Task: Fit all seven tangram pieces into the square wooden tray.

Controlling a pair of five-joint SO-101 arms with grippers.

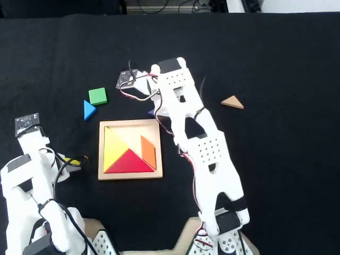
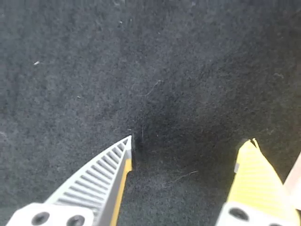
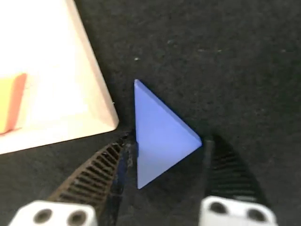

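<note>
The blue triangle (image 3: 157, 136) is lying flat on the black surface (image 3: 235, 56) just off a corner of the tray (image 3: 94, 94), close to the rim but not touching it. In the high view this is the tray's (image 1: 130, 123) far right corner.

The right gripper (image 3: 167, 141) is hanging directly over the piece with its jaws apart, one on each side. The triangle's long edge is running alongside one finger, and the opposite corner is pointing at the other finger. A squeeze would therefore probably be pressing an edge against a point, so the piece may twist unless the gripper drops low and square first.

The left gripper (image 2: 190, 141) is sitting on the other side of the tray, well apart from this triangle, with its jaws spread over bare surface. The right arm is clearly the nearer one. Once lifted, the piece would be travelling back over the adjacent rim into the tray's unfilled part.
</note>
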